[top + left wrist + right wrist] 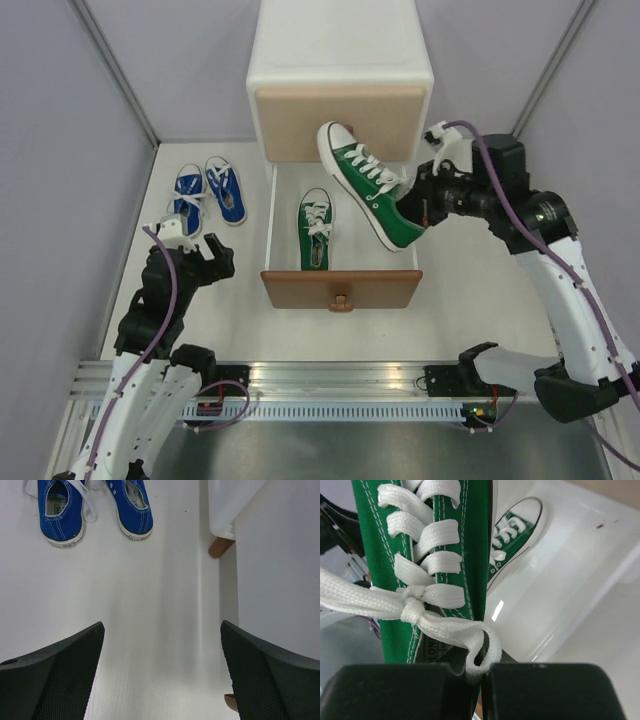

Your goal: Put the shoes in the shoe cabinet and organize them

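Note:
The white shoe cabinet [340, 50] stands at the back, its lower brown drawer [340, 288] pulled open. One green sneaker [316, 228] lies in the drawer's left half; it also shows in the right wrist view [512, 530]. My right gripper [415, 195] is shut on the heel side of the second green sneaker [368, 183], held tilted above the drawer's right half, close up in the wrist view [430, 545]. The blue pair [207, 193] sits on the table left of the cabinet and shows in the left wrist view [92, 507]. My left gripper [195, 258] is open and empty, near the blue pair.
The beige upper drawer front [338, 122] is closed. A brown cabinet foot [220, 546] and the cabinet's white side [280, 565] are to the right of my left gripper. Grey walls enclose the white table [470, 300]; a metal rail [330, 385] runs along the near edge.

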`<state>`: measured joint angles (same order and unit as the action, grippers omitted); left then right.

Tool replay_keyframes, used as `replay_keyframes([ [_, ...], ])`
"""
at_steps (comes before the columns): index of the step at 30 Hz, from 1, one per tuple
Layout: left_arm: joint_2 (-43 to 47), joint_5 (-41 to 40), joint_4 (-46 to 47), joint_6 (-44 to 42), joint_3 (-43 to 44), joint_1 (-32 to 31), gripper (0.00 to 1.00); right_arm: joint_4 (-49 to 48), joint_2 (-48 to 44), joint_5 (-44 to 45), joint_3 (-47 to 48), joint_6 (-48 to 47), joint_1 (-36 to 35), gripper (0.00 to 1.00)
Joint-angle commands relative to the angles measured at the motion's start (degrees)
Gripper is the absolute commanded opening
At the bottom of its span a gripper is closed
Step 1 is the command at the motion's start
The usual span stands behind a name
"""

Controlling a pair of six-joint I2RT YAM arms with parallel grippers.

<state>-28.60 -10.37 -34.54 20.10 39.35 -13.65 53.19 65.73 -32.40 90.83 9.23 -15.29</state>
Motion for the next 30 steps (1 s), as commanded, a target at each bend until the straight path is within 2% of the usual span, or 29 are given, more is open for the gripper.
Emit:
replay_keyframes([
  [1, 1.61, -0.88, 2.02, -1.64, 0.11, -0.24, 1.00, -4.66, 3.87, 13.58, 2.86, 1.92, -14.04, 0.01],
  [3, 1.70, -0.88, 2.02, -1.55, 0.11, -0.24, 1.00, -5.64, 6.14, 18.92, 2.95, 3.24, -19.57, 0.01],
  [9, 1.44, -1.05, 1.94, -1.64, 0.29, -0.24, 1.00, -5.90, 12.66, 28.08, 4.36, 4.47, -26.63, 0.00],
  [16, 1.62, -1.05, 1.94, -1.47, 0.28, -0.24, 1.00, -4.85, 17.76, 34.33, 5.67, 5.45, -27.60, 0.01],
  [22, -0.05, -1.06, 1.94, -1.55, 0.37, -0.24, 1.00, 3.31, 23.12, 41.69, 11.57, 3.33, -27.08, 0.01],
  [30, 2.32, -1.41, 2.02, -1.20, 0.02, -0.24, 1.00, 0.96, 19.61, 52.52, 3.66, 13.07, -26.99, 0.00],
])
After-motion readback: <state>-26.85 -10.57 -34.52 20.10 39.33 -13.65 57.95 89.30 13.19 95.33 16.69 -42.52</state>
